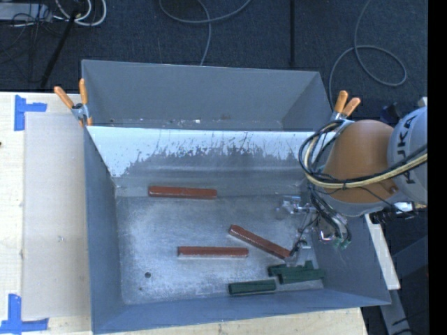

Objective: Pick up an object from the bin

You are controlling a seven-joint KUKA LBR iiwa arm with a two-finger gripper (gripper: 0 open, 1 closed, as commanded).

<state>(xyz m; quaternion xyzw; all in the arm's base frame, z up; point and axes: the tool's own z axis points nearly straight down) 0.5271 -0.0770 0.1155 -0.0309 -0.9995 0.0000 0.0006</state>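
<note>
Grey bin (105,271), right side: jaws down at the right end of a slanted brown stick (255,240), just beside two green sticks (253,287) (302,274); opening impossible to tell. Two more brown sticks (182,192) (212,252) flat, farther left.

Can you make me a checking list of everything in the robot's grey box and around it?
Surface: bin floor, grey metal, scuffed and speckled.
Job's things: back brown stick; middle brown stick; tilted brown stick, its right end by the gripper; front green stick; right green stick.
Clutter: orange-handled clamps on the bin's left and right edges; blue tape marks on the table at left.
Grippers: gripper, low at the bin's right side, just above the right green stick.
Cables: robot cables loop round the arm's orange cover; floor cables behind the bin.
Surroundings: dark floor.
</note>
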